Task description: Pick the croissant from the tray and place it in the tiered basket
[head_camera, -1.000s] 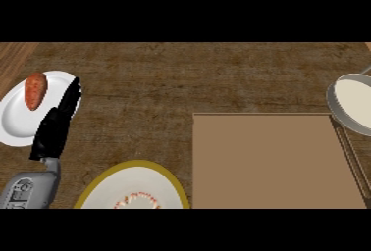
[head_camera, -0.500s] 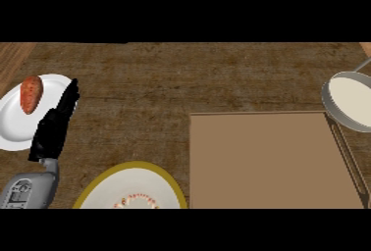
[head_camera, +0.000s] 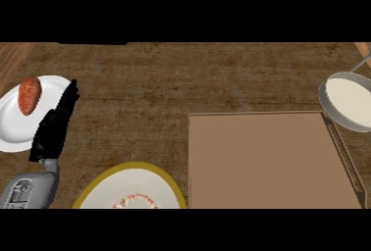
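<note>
On the white plate [head_camera: 14,135] at far left an orange-brown oblong food [head_camera: 29,95] is lying, its long axis running away from the robot; whether it is the croissant I cannot tell; just right of it the left hand [head_camera: 56,125] is reaching straight-fingered across the plate's rim, holding nothing; no croissant is showing on the tray [head_camera: 268,162]; a pan [head_camera: 355,100] is sitting at far right; the right hand is showing nowhere.

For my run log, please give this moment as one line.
left hand: open, over white plate edge | right hand: not in view | tray: untouched
</note>
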{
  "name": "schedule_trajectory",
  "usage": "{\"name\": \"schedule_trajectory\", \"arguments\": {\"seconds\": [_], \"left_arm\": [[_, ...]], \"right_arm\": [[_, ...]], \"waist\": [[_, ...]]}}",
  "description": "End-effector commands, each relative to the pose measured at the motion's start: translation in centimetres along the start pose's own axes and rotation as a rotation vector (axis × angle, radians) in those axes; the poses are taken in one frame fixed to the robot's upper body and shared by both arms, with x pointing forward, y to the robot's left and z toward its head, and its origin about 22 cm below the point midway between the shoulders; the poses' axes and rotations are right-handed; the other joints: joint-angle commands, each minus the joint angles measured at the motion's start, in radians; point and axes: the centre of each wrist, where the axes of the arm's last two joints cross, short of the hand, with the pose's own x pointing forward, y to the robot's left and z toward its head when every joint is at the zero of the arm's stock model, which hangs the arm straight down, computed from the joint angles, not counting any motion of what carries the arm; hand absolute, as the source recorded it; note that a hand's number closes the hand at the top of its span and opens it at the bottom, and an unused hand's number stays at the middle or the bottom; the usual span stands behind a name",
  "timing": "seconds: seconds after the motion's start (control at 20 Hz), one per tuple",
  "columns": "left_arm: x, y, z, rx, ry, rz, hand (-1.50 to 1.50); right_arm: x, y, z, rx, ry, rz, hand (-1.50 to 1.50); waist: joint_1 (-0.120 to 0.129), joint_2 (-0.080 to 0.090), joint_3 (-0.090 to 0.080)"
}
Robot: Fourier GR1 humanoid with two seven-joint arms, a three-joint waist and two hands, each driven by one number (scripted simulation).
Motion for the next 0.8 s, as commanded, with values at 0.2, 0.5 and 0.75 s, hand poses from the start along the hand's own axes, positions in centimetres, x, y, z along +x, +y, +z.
{"name": "schedule_trajectory", "arguments": {"seconds": [0.2,0.5,0.75], "left_arm": [[-0.8,0.4,0.5,0.007,0.024,-0.003,0.00],[-0.5,1.4,0.8,0.017,0.021,-0.010,0.00],[-1.9,1.6,1.0,0.049,0.065,-0.023,0.00]], "right_arm": [[1.5,-3.3,1.7,-0.220,0.128,-0.204,-1.50],[2.0,-6.8,3.0,-0.180,0.273,-0.281,-1.50],[-0.1,-7.4,6.3,-0.136,0.290,-0.332,-1.50]], "waist": [[-0.013,-0.005,0.004],[-0.027,-0.018,0.004],[-0.059,-0.025,0.003]]}}
